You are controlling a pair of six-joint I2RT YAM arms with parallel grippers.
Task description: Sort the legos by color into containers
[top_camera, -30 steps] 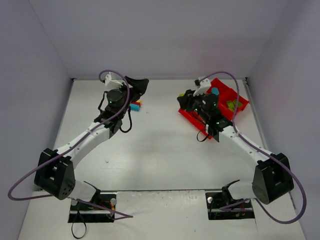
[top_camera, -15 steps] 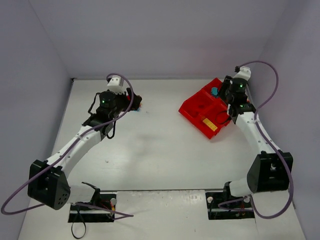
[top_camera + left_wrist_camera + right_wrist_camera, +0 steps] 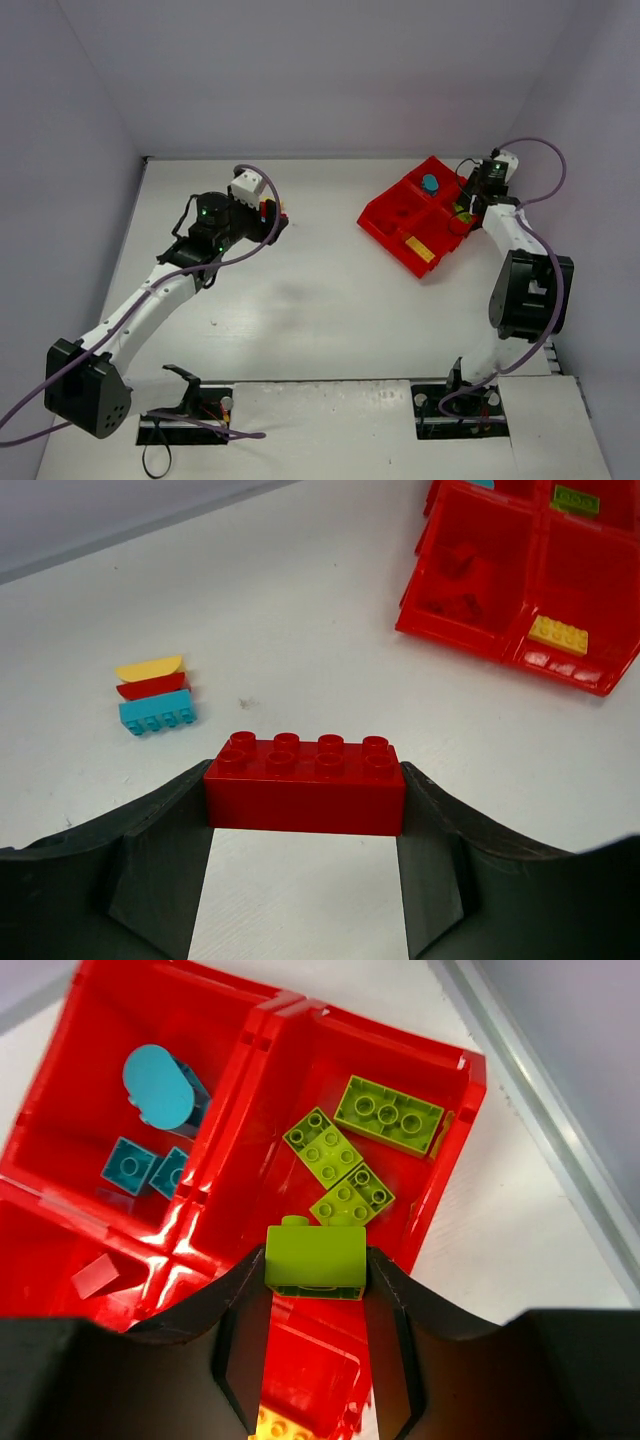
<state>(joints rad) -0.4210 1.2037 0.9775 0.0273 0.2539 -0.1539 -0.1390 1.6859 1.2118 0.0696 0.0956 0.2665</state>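
My left gripper (image 3: 305,792) is shut on a red studded lego (image 3: 305,783), held by its short ends well above the table; from above, this gripper (image 3: 272,220) is at the table's far left-centre. Beyond it lie three loose legos side by side: yellow (image 3: 150,667), red (image 3: 152,686) and cyan (image 3: 157,713). My right gripper (image 3: 316,1282) is shut on a lime green lego (image 3: 315,1260) above the red tray (image 3: 250,1130), at the near edge of the container that holds three green legos (image 3: 390,1115).
The tray (image 3: 398,228) sits at the table's far right, turned diagonally. Its other containers hold cyan legos (image 3: 150,1167), red legos (image 3: 460,580) and a yellow lego (image 3: 558,635). The enclosure's right wall stands close behind the right arm (image 3: 505,230).
The right arm has swung from the tray's left side round to its far right side. The left arm has turned and shifted a little toward the table's near side.
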